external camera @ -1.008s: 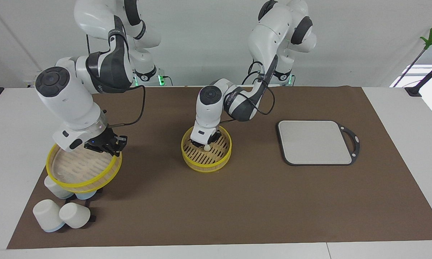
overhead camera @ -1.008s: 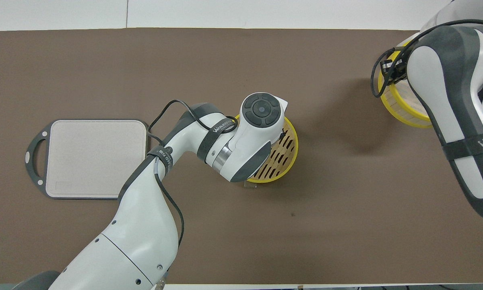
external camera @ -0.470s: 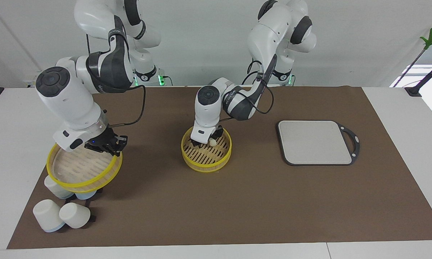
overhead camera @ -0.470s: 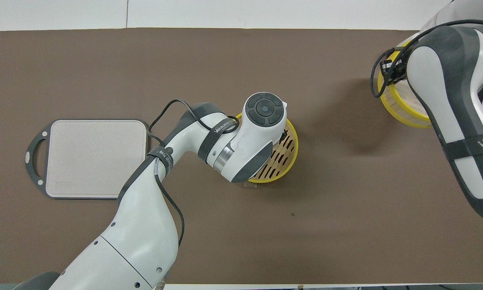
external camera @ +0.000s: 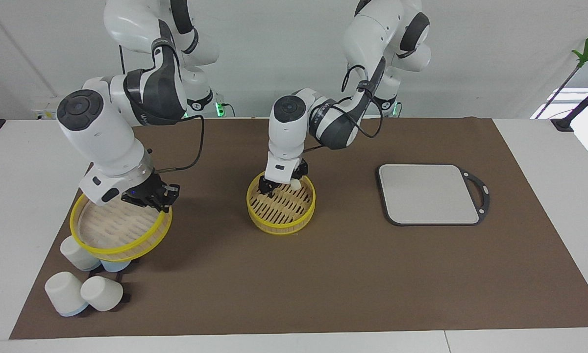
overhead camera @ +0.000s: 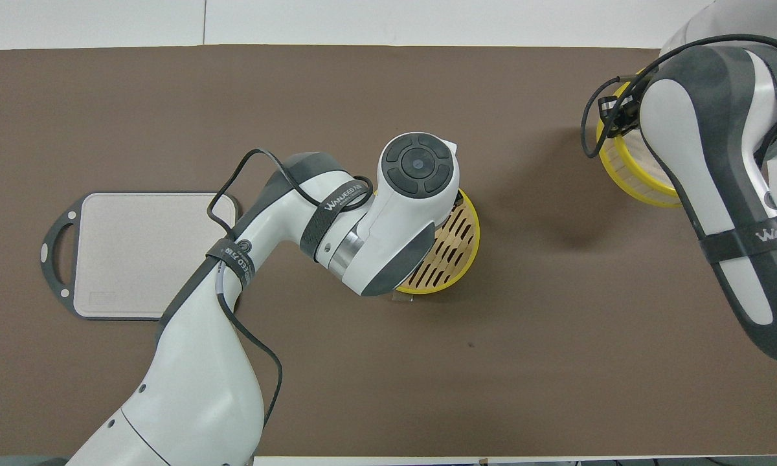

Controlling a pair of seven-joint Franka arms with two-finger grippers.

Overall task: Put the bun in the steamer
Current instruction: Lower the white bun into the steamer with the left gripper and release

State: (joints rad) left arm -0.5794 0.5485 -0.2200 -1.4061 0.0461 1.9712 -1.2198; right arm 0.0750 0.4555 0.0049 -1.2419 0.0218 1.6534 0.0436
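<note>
— Where is the left gripper [external camera: 281, 182]?

— Low over the steamer [external camera: 280, 226], at the side nearer the robots, pointing straight down. Its fingers [external camera: 265, 188] stand apart and grip nothing.

— And the bun [external camera: 294, 184]?

— Over the steamer, off the slats, stuck to the tip of the gripper's finger toward the left arm's end.

— How is the left arm posed?

— The wrist stands upright above the gripper; the forearm bends back and up to the base. From overhead the wrist hides the gripper and the bun, and only the steamer's slats [overhead camera: 456, 239] toward the right arm's end show.

— The right gripper [external camera: 152, 197]?

— Clamped on the rim of a second yellow-rimmed tier [external camera: 120, 230], which it holds raised and tilted over the cups [external camera: 76, 252] at the right arm's end of the mat [external camera: 323, 284]. That arm is bent at the elbow, its wrist slanting down to the rim.

— Anything else?

— A grey board [external camera: 428, 193] lies flat toward the left arm's end, well apart from the steamer.
</note>
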